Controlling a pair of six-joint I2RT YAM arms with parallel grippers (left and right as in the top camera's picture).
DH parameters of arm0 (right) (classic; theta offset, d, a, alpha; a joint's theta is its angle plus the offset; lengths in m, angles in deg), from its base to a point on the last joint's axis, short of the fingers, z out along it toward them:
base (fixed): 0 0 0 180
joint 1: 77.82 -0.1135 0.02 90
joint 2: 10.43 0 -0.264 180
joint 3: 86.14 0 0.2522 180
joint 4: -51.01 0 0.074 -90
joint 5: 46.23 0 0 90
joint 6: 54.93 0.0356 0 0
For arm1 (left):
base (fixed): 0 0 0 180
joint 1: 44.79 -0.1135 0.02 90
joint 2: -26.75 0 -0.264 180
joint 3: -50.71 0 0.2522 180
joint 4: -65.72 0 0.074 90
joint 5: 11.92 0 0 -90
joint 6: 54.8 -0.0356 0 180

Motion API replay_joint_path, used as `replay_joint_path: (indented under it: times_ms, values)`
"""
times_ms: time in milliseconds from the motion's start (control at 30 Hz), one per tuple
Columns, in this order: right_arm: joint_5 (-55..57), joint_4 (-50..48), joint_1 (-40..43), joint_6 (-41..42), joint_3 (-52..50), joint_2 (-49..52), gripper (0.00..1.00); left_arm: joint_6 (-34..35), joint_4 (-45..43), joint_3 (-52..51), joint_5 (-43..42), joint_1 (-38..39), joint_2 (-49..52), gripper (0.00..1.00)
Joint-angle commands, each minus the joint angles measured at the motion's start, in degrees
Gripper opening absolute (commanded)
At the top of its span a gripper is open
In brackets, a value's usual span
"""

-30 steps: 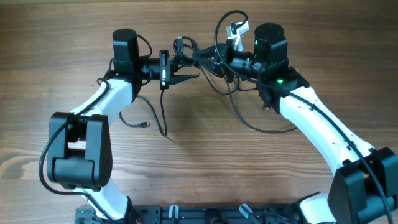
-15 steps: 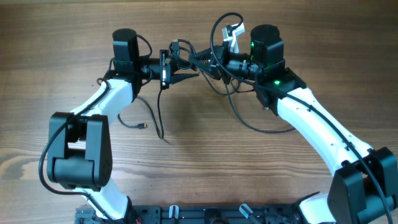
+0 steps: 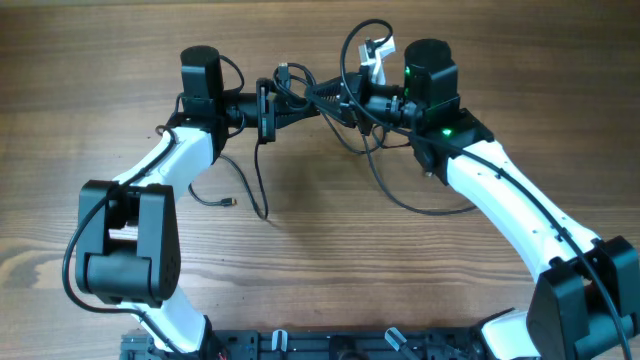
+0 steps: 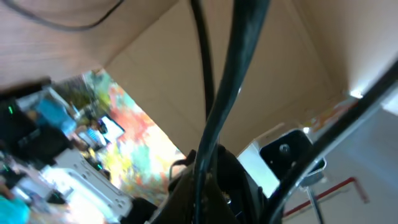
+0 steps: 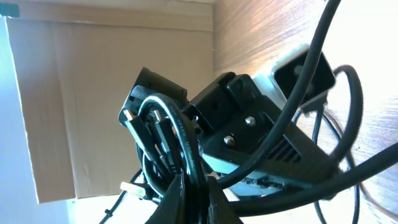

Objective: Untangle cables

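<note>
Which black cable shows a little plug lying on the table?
The thin cable curled beside the left arm, its plug on the wood; the other cables rise into the lifted bundle.

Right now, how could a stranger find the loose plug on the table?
Start at the left arm, the white one on the overhead picture's left. Beside its forearm, on the wooden table, a thin black cord ends in a small plug. Unlike the cables bunched higher up the picture, it lies flat, unheld.
</note>
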Motion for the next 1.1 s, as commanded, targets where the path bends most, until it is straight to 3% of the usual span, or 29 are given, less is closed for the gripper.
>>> replay_joint_path:
  times_ms: [0, 167, 333, 500, 567, 700, 867, 1067]
  values:
    - [-2.1, -1.5, 0.9, 1.9, 0.4, 0.2, 0.04, -15.6, 2.5, 0.1, 3.3, 0.3, -1.1, 0.04]
    - [-2.5, -2.0, 0.9, 3.3, 0.4, 0.2, 0.04, -31.8, 13.8, 0.1, 8.6, 0.2, -1.0, 0.04]
    - [-2.6, -1.9, 1.2, 3.4, 0.4, 0.2, 0.04, -45.1, 26.3, 0.1, 21.1, -0.2, -1.0, 0.04]
    - [-2.6, -1.7, 1.3, 3.2, 0.4, 0.2, 0.04, -48.1, 34.7, 0.1, 40.2, -0.4, -1.0, 0.04]
    - [-1.7, -1.7, 1.3, 3.1, 0.4, 0.2, 0.04, -48.8, 37.0, 0.1, 44.3, -0.4, -1.0, 0.04]
    - [2.3, -0.7, 1.3, -0.4, 0.4, 0.2, 0.04, -54.8, 37.2, 0.1, 44.5, -0.4, -1.0, 0.04]
    - [12.5, 14.3, 1.3, -12.1, 0.4, 0.2, 0.04, -60.3, 37.2, 0.1, 45.1, -0.4, -1.1, 0.04]
    - [33.1, 30.9, 1.3, -16.9, 0.4, 0.2, 0.04, -61.8, 37.5, 0.1, 46.8, 0.1, -1.0, 0.04]
